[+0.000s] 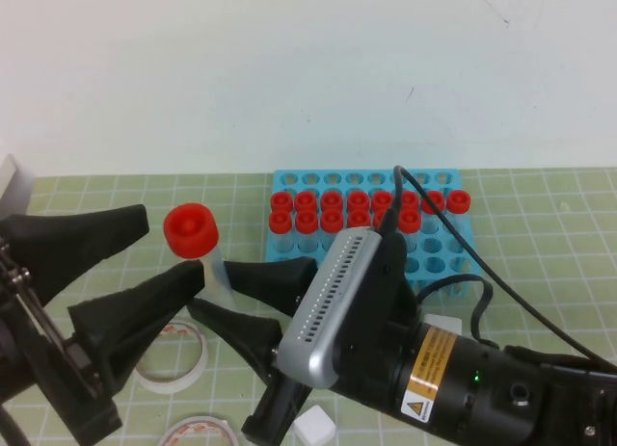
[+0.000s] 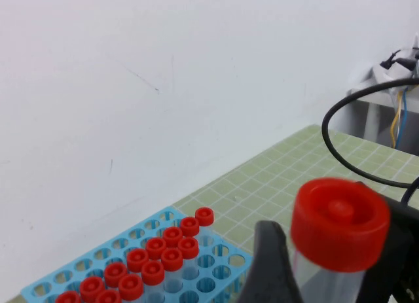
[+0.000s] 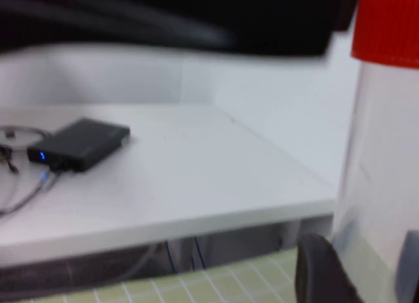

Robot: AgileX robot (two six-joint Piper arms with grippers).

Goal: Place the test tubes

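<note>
Test tube (image 1: 190,229), red-capped and tilted, sits over the bench (image 1: 559,215) near the blue rack (image 1: 439,263). Our right claw (image 1: 212,287) looks clamped on its clear body, while our left claw (image 1: 174,246) stands wide apart around the cap. We judge it light, stiff, slick and breakable, so grip mid-body, gently, below the cap.

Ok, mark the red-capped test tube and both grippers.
test tube (image 1: 190,229): high view, on its red cap.
left gripper (image 1: 172,249): high view, front left, midway between its open jaws, at the cap's edge.
right gripper (image 1: 212,292): high view, front centre, midway between jaws closed on the tube's clear body.
</note>
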